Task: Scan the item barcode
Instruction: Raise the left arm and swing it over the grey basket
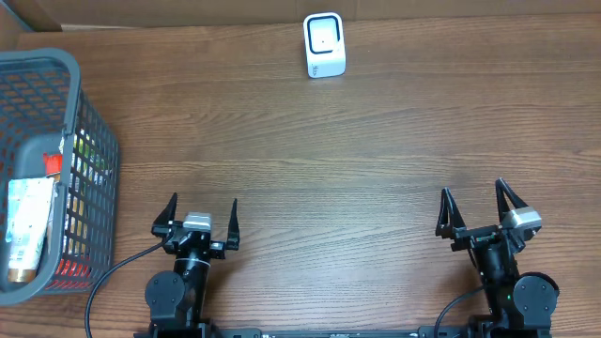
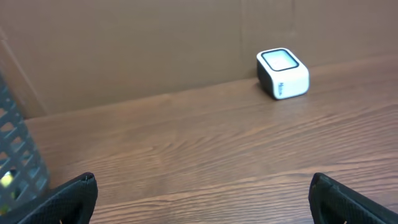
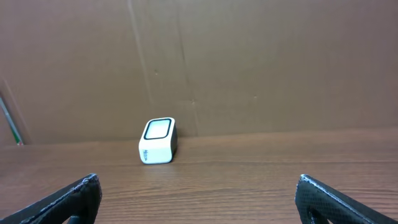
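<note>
1. Nearest in, the left gripper (image 1: 203, 207) has its jaws spread wide with nothing between them. The right gripper (image 1: 472, 195) is the same, wide apart and empty
2. Off to the outer side of the left jaws sits the basket (image 1: 97, 141), and the item (image 1: 28, 223) lies inside it, a pale pack with a red cap. I can't make out any barcode
3. The pickup looks like the left arm's job, as it's closer. It should rise over the rim, drop straight down and grip the pack by its edges so the label stays bare
4. Far ahead, roughly between the two sets of jaws, the scanner (image 1: 325, 44) waits by the back wall
5. Only the overhead view shows what's in the basket. The left wrist catches just a strip of mesh, and the right wrist none — though both wrist views show the scanner's window
</note>
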You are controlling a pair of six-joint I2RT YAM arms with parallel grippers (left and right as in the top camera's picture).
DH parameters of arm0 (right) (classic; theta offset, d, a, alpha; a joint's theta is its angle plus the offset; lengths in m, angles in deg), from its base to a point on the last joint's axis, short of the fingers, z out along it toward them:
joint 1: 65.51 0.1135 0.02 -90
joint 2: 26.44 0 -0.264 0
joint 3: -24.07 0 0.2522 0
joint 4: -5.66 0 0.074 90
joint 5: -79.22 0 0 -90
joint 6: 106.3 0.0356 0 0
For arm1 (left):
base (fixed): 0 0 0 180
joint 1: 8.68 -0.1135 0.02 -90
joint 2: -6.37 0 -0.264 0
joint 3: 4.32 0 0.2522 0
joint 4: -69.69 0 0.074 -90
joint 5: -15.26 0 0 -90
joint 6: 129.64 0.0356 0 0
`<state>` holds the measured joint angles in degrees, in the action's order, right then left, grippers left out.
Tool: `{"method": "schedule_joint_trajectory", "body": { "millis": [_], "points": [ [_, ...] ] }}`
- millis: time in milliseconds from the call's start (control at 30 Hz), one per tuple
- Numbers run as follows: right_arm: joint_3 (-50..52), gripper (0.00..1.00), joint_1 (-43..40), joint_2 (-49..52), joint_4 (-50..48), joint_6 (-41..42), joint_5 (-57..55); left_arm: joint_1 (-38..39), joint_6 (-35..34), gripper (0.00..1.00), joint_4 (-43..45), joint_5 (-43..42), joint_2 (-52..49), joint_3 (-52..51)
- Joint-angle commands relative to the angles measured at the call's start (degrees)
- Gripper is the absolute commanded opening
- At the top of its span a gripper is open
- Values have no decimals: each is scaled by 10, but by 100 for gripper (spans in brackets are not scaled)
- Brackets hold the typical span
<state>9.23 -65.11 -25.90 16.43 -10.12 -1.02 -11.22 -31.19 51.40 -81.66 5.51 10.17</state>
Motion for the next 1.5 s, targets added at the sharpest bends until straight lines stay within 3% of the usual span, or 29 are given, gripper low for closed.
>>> {"method": "schedule_joint_trajectory", "body": {
  "millis": [0, 500, 833, 967, 1167, 1467],
  "points": [
    [-25, 100, -3, -4, -4, -3, 24, 2, -19, 100, -9, -37, 5, 10],
    [-103, 100, -3, 1, 7, -7, 33, 2, -8, 100, -43, -58, -27, 123],
    [-184, 100, -3, 70, 31, -7, 34, 2, -7, 100, -52, -106, -214, 249],
    [-234, 100, -3, 112, 69, -42, 53, 2, -7, 100, -80, -123, -308, 323],
    [-325, 100, -4, 189, 147, -52, 60, 2, 19, 100, -201, -147, -457, 482],
    [-493, 100, -4, 307, 316, -52, 63, 3, 23, 100, -463, -190, -657, 756]
  ]
}}
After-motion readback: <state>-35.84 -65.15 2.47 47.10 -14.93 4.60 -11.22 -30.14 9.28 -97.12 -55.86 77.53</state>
